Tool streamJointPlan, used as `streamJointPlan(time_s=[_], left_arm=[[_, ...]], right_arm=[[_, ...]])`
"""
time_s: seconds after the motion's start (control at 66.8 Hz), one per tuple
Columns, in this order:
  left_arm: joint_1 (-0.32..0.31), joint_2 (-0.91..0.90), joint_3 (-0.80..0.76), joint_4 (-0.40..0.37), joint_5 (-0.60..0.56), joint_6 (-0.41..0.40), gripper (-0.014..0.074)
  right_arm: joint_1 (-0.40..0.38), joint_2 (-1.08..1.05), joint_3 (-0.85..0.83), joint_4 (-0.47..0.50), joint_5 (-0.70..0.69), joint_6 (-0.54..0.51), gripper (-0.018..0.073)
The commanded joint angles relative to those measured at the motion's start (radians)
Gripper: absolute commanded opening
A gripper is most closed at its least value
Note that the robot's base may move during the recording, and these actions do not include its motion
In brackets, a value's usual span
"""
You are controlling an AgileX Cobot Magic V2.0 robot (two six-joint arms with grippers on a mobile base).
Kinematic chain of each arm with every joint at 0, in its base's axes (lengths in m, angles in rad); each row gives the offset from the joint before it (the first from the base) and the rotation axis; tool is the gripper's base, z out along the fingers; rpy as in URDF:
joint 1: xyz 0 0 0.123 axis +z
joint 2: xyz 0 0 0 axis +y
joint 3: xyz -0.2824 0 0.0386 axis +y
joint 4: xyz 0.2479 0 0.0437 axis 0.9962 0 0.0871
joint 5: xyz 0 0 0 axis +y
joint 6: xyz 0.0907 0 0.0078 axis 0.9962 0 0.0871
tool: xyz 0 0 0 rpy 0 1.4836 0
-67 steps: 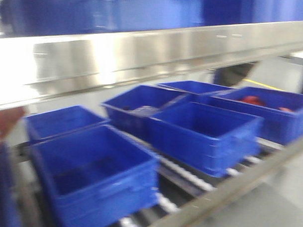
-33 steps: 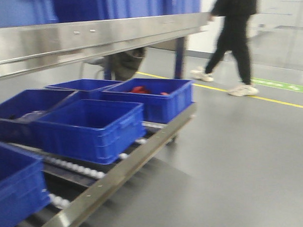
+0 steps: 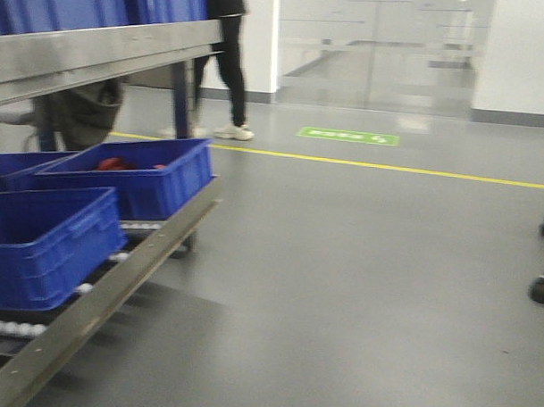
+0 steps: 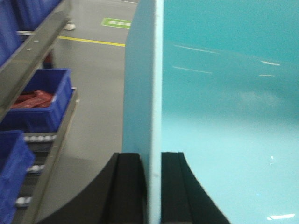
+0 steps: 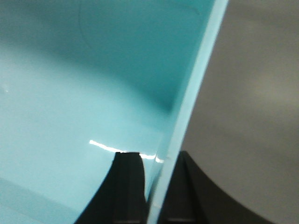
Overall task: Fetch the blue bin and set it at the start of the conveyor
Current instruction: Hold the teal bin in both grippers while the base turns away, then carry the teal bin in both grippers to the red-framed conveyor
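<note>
Blue bin is gripped by both arms, and its pale turquoise plastic fills most of each wrist view. The left gripper is closed down onto one thin wall of the bin: one black finger is pressed to the outer face and the other to the inner face, with only the wall between them. The right gripper is clamped the same way on another wall, one finger inside the tub and one outside.

In the left wrist view the bin is seen just to the right of the steel rack, over grey floor. On the rack's lower roller track a dark blue crate sits nearest. Just behind it is a second crate in which red items are seen. At the rack's far end a person in dark clothes and pale shoes is seen. Right of the rack a yellow line is drawn across the floor, with a green marking beyond it.
</note>
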State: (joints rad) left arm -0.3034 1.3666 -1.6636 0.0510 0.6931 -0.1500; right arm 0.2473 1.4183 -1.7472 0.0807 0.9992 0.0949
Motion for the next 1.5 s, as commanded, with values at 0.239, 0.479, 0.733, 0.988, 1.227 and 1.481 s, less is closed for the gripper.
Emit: streamJointPlan(time_s=[0.239,0.479,0.733,0.988,1.227,1.481], left_arm=[[0.002,-0.019,-0.011,-0.039,-0.07,-0.018,-0.0111],[0.002,-0.019,-0.011,-0.039,-0.07,-0.018,-0.0111],[0.002,-0.019,-0.011,-0.039,-0.07,-0.018,-0.0111],[0.002,-0.019,-0.011,-0.039,-0.07,-0.018,-0.0111],[0.002,-0.019,-0.011,-0.039,-0.07,-0.018,-0.0111],[0.002,-0.019,-0.011,-0.039,-0.07,-0.018,-0.0111]], right_arm=[[-0.005,-0.016,-0.007,-0.019,-0.039,-0.029,-0.0151],[-0.005,-0.016,-0.007,-0.019,-0.039,-0.029,-0.0151],[-0.005,-0.016,-0.007,-0.019,-0.039,-0.029,-0.0151],[-0.005,-0.016,-0.007,-0.019,-0.039,-0.029,-0.0151],[-0.005,-0.016,-0.007,-0.019,-0.039,-0.029,-0.0151],[-0.005,-0.016,-0.007,-0.019,-0.039,-0.029,-0.0151]])
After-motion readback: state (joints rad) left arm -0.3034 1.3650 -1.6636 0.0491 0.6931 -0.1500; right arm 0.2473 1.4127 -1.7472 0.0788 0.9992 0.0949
